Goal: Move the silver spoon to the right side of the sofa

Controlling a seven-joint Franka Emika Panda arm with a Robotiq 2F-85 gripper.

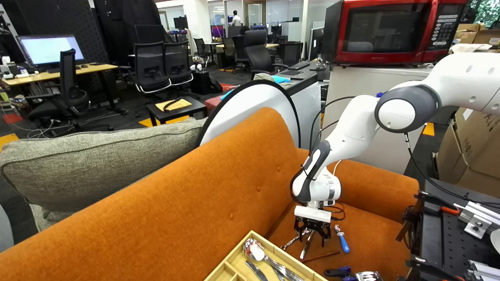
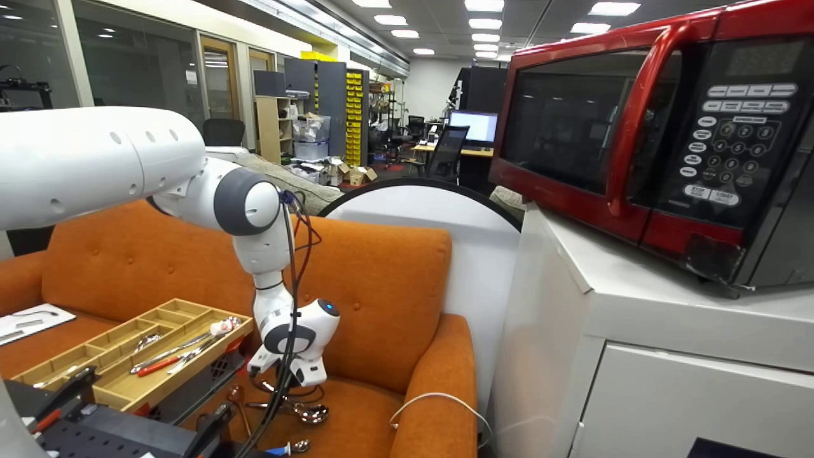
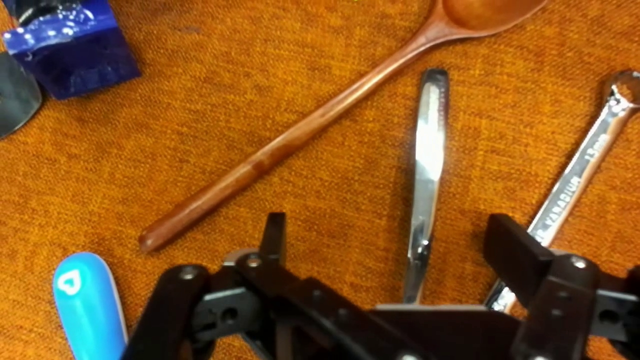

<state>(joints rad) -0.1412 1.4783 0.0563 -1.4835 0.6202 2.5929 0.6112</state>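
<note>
The silver spoon lies on the orange sofa (image 1: 375,226). Its handle (image 3: 428,150) points up the wrist view, and the lower part is hidden behind the gripper. The handle also shows in an exterior view (image 1: 307,246), and the bowl shows in an exterior view (image 2: 313,414). My gripper (image 3: 390,235) is open and points down over the spoon, with the handle between its two fingers and touching neither. The gripper (image 1: 311,233) is low over the seat in an exterior view. Its fingers are hidden behind the wrist and cables in an exterior view.
A silver wrench (image 3: 570,185) lies beside and partly under the right finger. A wooden spoon (image 3: 300,137), a blue-handled utensil (image 3: 90,305) and a dark blue object (image 3: 75,55) lie nearby. A wooden cutlery tray (image 2: 191,370) stands beside the arm. The sofa back (image 1: 218,187) rises close behind.
</note>
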